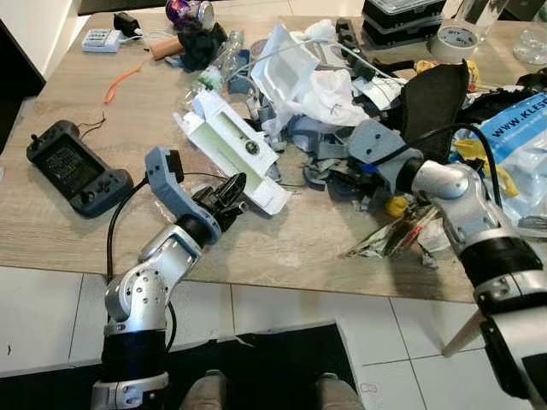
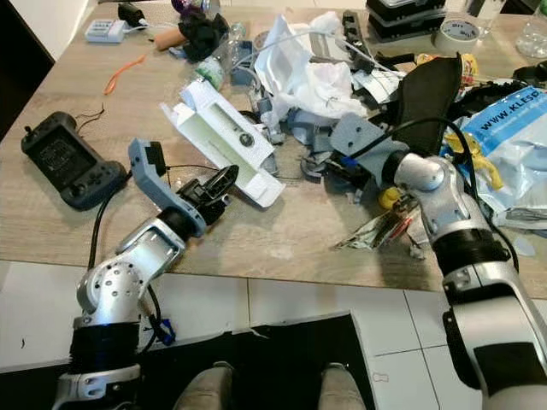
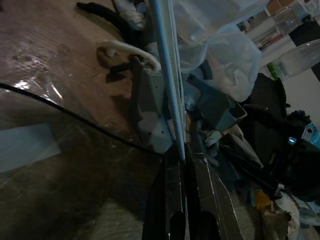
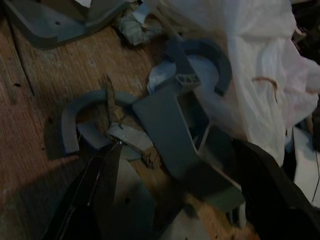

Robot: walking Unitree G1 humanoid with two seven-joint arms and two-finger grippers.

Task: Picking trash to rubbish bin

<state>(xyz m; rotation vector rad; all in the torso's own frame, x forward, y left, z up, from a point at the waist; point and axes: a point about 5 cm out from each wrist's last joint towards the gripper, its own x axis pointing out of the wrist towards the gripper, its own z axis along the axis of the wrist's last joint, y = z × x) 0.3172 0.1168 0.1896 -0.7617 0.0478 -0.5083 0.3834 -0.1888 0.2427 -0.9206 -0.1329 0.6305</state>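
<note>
While left tool (image 1: 232,192) pinches white carton (image 1: 231,147), right tool (image 4: 165,165) straddles grey scraps (image 4: 170,130)

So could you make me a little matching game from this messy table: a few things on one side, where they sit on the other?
Things:
1. black game controller
2. tape roll
3. white carton
4. orange strip

Places:
A. at the left end effector
B. far right of the table
C. near left edge, alone
D. far left part, on bare wood

Pairs: 1-C, 2-B, 3-A, 4-D
</note>
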